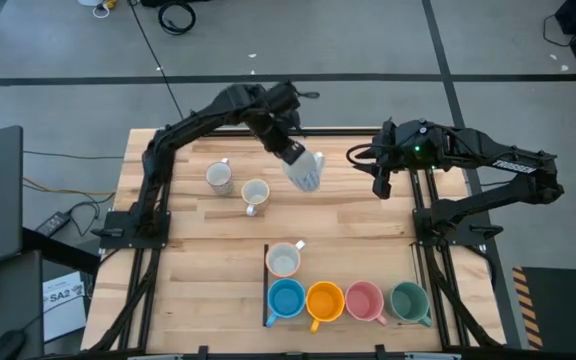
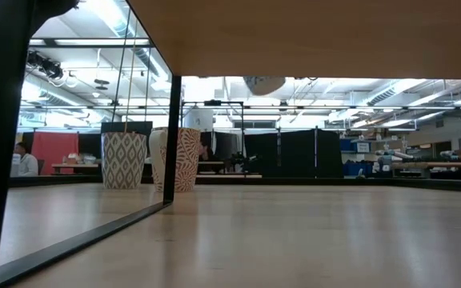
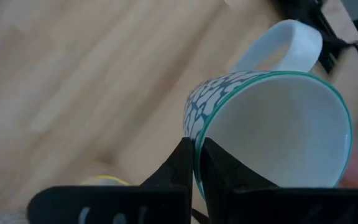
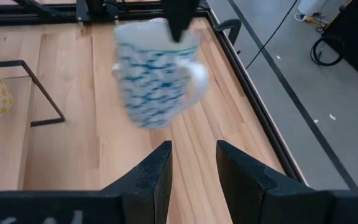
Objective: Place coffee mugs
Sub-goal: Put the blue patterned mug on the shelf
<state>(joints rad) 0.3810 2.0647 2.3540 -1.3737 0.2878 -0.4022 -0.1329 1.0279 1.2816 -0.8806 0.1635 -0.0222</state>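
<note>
Eight mugs are showing in the high view: four coloured ones, blue (image 1: 286, 299), orange (image 1: 324, 301), pink (image 1: 364, 301) and green (image 1: 409, 300); one blue-patterned white mug (image 1: 306, 171); three pale mugs (image 1: 219, 177), (image 1: 255, 194), (image 1: 284, 259); two arms are reaching in.
</note>
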